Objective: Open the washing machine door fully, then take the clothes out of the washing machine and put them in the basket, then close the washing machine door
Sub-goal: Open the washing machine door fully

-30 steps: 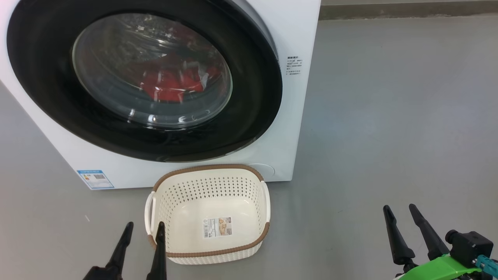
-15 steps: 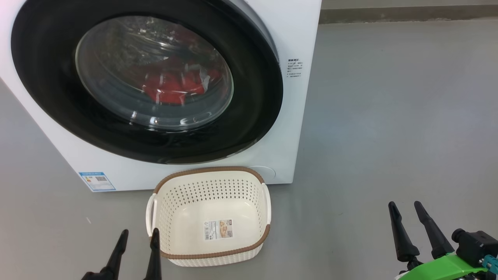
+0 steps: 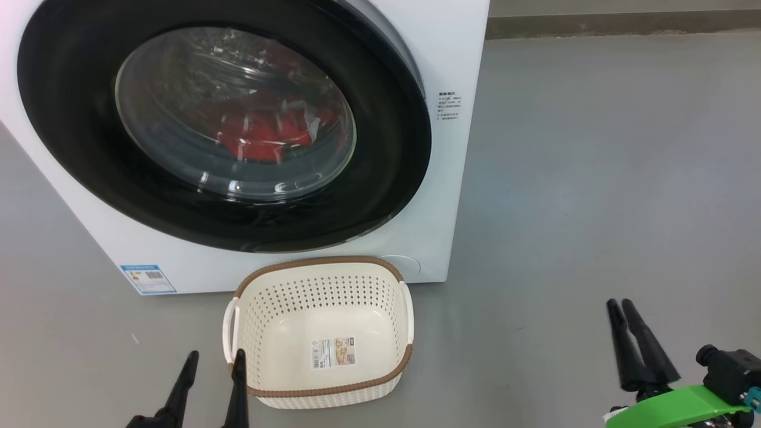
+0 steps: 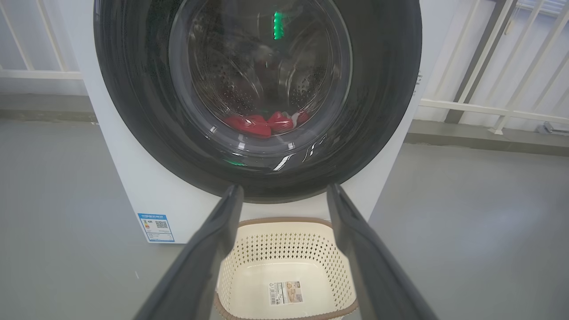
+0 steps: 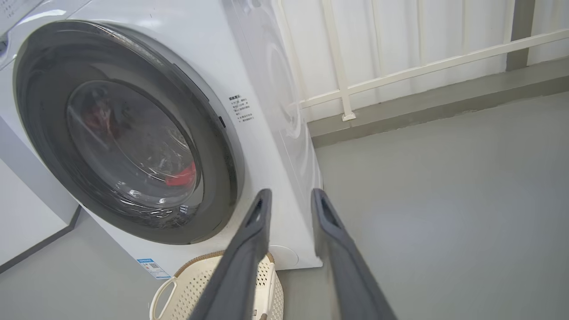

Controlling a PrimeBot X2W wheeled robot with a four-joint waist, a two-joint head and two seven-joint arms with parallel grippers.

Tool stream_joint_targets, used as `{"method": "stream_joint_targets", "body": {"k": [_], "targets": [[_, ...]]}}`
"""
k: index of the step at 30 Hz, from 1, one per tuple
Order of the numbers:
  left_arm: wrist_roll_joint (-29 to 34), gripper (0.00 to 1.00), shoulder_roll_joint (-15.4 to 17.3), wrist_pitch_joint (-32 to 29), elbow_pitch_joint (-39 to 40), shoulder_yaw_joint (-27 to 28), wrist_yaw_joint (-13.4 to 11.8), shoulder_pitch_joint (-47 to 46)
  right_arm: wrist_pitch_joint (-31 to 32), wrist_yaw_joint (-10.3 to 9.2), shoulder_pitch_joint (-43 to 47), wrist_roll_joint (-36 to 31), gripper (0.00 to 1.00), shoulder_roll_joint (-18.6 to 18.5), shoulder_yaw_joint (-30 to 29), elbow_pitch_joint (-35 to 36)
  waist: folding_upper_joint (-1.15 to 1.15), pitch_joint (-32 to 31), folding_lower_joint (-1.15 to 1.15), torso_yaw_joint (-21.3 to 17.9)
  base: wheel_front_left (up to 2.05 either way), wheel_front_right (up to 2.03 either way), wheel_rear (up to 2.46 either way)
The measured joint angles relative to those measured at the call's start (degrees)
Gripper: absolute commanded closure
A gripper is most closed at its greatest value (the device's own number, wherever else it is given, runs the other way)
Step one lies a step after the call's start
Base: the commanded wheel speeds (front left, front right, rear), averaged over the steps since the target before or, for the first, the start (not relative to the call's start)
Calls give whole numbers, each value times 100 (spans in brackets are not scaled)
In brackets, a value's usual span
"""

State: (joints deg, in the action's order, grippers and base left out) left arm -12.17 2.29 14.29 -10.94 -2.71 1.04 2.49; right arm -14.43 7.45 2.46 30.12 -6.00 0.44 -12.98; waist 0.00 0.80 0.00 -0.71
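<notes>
**Mia:** What just changed?

**Ben:** The right tool (image 3: 618,304), down at 4 o'clock in the head view, has pulled its two fingers closer. A moment ago they stood wide apart. Now there is just a thin gap between them, and it holds nothing.

**Mia:** And the other one?

**Ben:** The left tool (image 3: 216,353), down at 7 o'clock, has stayed wide open. It is empty too. It is at the 9 o'clock side of the basket (image 3: 321,260). I can't tell if it touches.

**Mia:** What does that mean for the job?

**Ben:** I think the job has only just begun. The washing machine door (image 3: 196,107) is shut flat on the washing machine (image 3: 440,196). No tool is on it. Maybe the right tool is getting ready to catch the door's edge at 3 o'clock, but that is only my guess. It is well away from the door, over the floor (image 3: 594,178).

**Mia:** Where are the clothes?

**Ben:** The clothes (image 3: 261,134) are inside the washing machine. You can see red through the door glass, low down near 5 o'clock.

**Mia:** And what is in the basket?

**Ben:** No clothes. It has only a paper label (image 3: 333,351) stuck to its bottom. The basket stands on the floor right in front of the machine, at 6 o'clock under the door.

**Mia:** So all the clothes must come out?

**Ben:** Yes, and the door must open first.
</notes>
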Motion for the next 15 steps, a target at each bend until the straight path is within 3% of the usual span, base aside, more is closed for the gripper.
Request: {"method": "stream_joint_targets", "body": {"k": [4,10,15], "targets": [[0,0,1,0,3,-54,0,-4,-3,0,-58,346,100,79,14,132,0,38,0,22,0,0,0],[-12,0,1,0,44,-165,-4,-130,-5,0,-1114,1150,100,99,107,336,0,243,0,85,0,0,0],[-54,0,1,1,88,-245,-7,-316,-22,0,-1936,1443,100,29,152,392,0,433,0,152,0,0,0]]}}
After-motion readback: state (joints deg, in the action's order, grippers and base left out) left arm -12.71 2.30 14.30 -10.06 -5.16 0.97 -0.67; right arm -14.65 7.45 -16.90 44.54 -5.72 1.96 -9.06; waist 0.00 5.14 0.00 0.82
